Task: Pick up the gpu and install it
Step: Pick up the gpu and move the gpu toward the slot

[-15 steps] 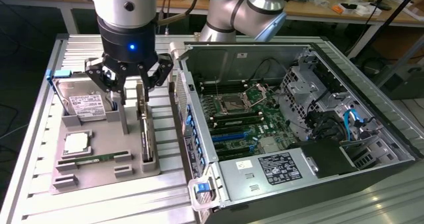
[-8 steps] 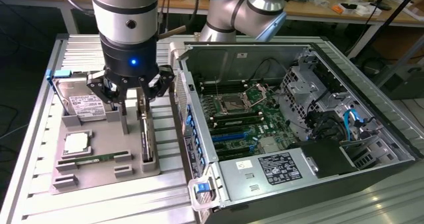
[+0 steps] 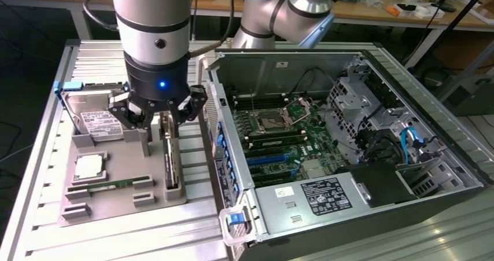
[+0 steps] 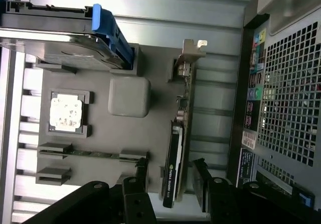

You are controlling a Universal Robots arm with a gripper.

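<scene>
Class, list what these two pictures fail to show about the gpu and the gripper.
- Exterior view: the gpu has its upper end partly hidden behind the gripper.
- Wrist view: the gpu's flat faces cannot be seen, since it stands edge-on to the camera.
- Exterior view: the hard drive label text is too small to read.

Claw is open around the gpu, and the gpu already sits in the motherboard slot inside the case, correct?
Not quite. The claw is open around the gpu, but the gpu stands on edge in the gray tray beside the case, not in the motherboard slot. The exterior view shows it.
</scene>
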